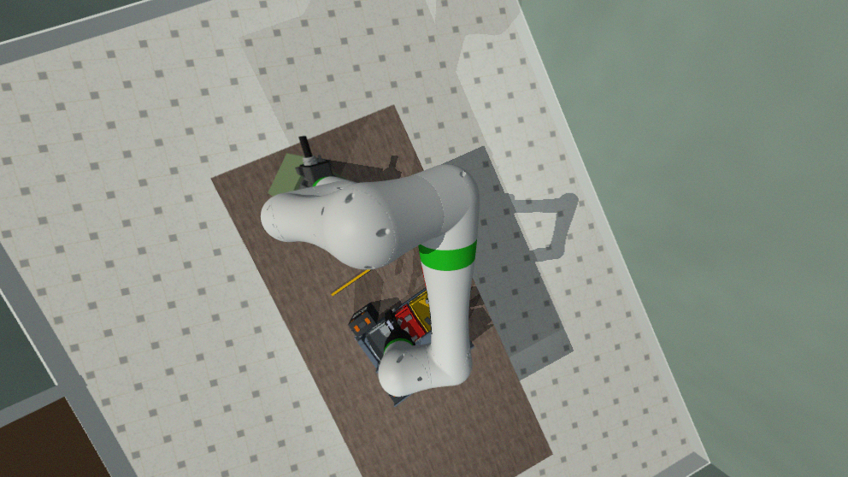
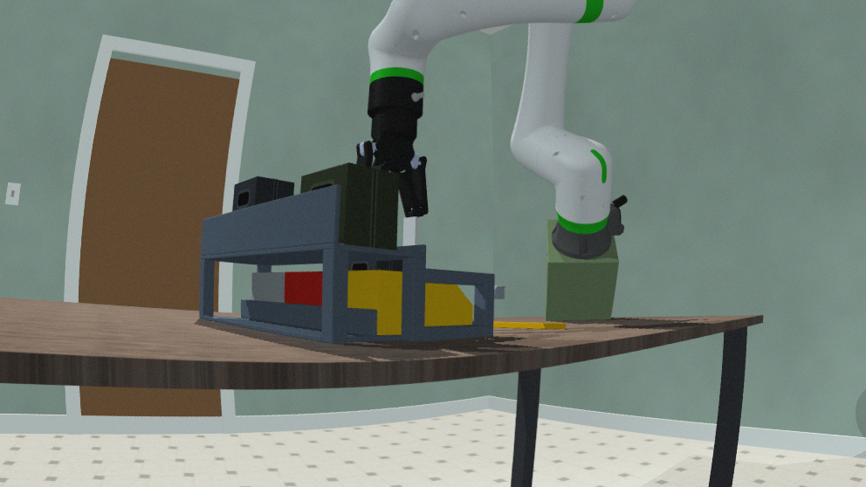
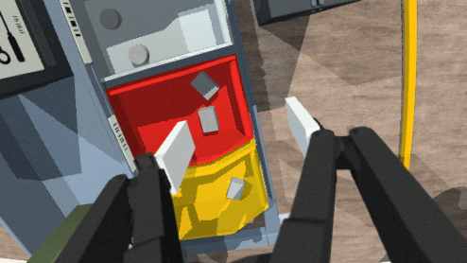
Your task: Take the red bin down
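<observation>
Door (image 2: pixel 158 181): brown, in a white frame, at the far left of the exterior view, behind the table.
Table (image 2: pixel 182 357): dark wood top on black legs; it carries the shelf and the arm's base block.
Shelf (image 2: pixel 272 223): blue-grey frame on the table, left of the arm's base; two levels.
Black box (image 2: pixel 261 191): on the shelf's top level, far side.
Dark green box (image 2: pixel 357 202): on the top level, right of the black box, just beside the gripper's fingers.
Grey bin (image 3: pixel 156 33): lower level, open top, round parts inside.
Red open bin (image 3: pixel 180 106): on the lower level, between the grey bin and the yellow one, touching both; two grey parts (image 3: pixel 208 118) lie in it.
Yellow bin (image 3: pixel 222 203): lower level, right end in the exterior view, one grey part inside.
Gripper (image 3: pixel 236 137): pointing down above the shelf's front edge, jaws spread and gripping nothing; one pad over the red and yellow bins' seam, the other over bare table.
Yellow strip (image 3: pixel 409 80): flat on the table, right of the shelf.
Base block (image 2: pixel 580 284): olive, under the arm, far right.
</observation>
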Controlling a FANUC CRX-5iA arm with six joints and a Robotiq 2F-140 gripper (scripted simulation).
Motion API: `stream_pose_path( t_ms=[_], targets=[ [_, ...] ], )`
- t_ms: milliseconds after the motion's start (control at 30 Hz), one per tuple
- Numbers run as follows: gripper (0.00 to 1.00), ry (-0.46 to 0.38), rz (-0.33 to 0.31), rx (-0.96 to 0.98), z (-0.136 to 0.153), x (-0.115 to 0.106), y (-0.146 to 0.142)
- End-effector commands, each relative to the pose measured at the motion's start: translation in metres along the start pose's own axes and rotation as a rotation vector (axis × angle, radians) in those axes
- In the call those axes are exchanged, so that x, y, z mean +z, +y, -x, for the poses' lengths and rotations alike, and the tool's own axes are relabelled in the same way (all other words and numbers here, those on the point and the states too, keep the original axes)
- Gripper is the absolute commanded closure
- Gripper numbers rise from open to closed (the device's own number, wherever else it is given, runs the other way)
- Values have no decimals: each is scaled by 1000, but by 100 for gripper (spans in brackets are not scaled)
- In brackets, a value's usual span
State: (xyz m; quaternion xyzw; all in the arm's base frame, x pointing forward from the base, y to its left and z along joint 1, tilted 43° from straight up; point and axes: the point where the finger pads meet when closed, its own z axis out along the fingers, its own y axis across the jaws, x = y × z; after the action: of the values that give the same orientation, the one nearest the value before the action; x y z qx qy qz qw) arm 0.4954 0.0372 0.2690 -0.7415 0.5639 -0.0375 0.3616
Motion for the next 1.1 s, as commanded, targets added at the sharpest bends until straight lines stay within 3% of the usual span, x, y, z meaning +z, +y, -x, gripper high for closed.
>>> stream_pose_path(
  t_ms=[0, 400, 567, 1067],
  targets=[
    [43, 1, -1, 0, 0, 21, 0],
    [43, 1, -1, 0, 0, 21, 0],
    [43, 1, -1, 0, 0, 66, 2],
    [43, 1, -1, 0, 0, 66, 2]
  ],
)
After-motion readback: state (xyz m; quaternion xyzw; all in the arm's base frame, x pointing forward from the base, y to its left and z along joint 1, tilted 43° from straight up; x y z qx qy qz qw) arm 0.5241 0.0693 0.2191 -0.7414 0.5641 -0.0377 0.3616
